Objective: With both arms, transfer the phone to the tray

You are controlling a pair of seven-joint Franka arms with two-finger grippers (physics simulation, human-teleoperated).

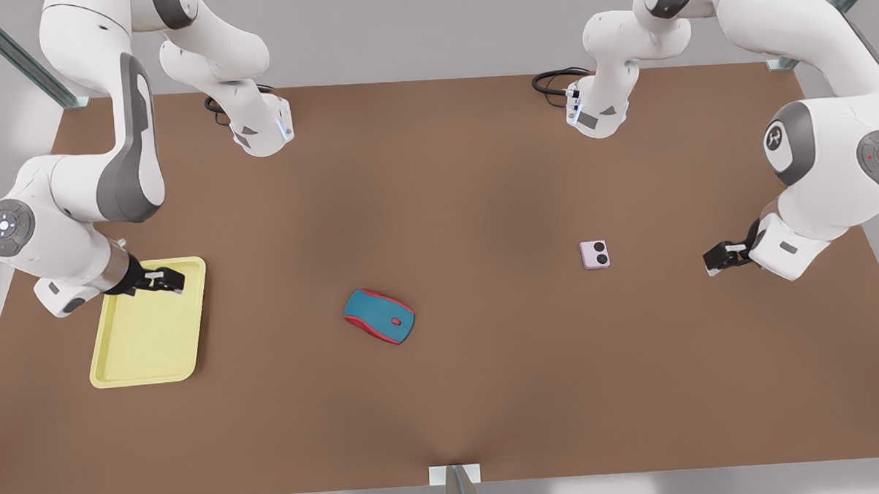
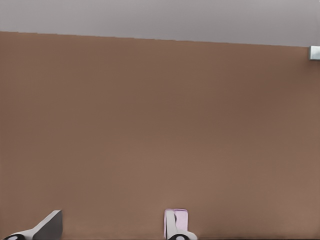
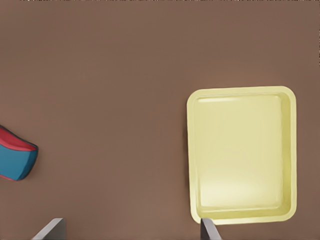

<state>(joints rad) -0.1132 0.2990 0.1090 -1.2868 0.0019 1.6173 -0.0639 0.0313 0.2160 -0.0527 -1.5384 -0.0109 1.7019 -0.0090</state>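
Phone [image 1: 595,255] on table [image 1: 481,180], untouched

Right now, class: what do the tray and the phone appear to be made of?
Tray: probably plastic, matte pale yellow, one-piece with rounded corners and soft rim. Phone: likely plastic or coated metal, smooth pale pink casing with two dark, probably glass, lenses.

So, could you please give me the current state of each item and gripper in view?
phone: flat on the table, lenses up, not gripped.
tray: empty, flat on the table.
computer mouse: upright on the table, untouched.
left gripper: open, beside the phone, apart from it.
right gripper: open, above the tray's rim.
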